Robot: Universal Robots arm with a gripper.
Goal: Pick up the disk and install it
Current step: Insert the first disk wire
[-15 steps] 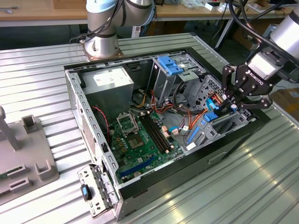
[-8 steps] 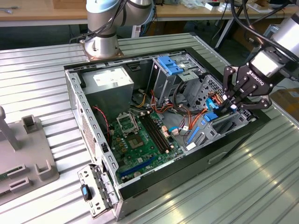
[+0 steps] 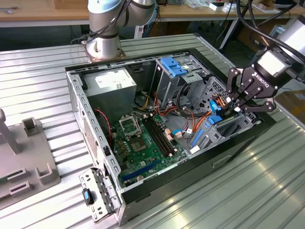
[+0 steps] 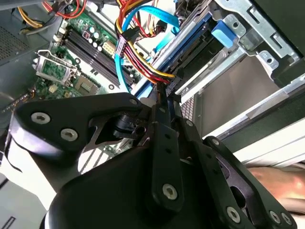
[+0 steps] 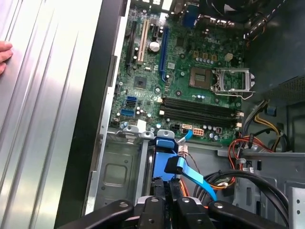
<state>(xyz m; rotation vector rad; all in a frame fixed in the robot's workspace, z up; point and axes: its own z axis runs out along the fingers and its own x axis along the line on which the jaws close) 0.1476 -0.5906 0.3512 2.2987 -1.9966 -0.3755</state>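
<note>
Gripper (image 3: 237, 102), fingers pressed together, hangs over the drive bay at the exterior view's right end of the open computer case (image 3: 95, 138); I cannot tell whether they pinch anything. Disk (image 3: 215, 119), blue-railed, sits in that bay just under the fingertips. Near: loose metal bracket (image 3: 97, 193) beside the case corner. Middle: green motherboard (image 3: 143, 138). Farther: grey power supply (image 3: 112, 83) and blue-latched drive cage (image 3: 174, 67). Farthest: arm base (image 3: 102, 45).
</note>
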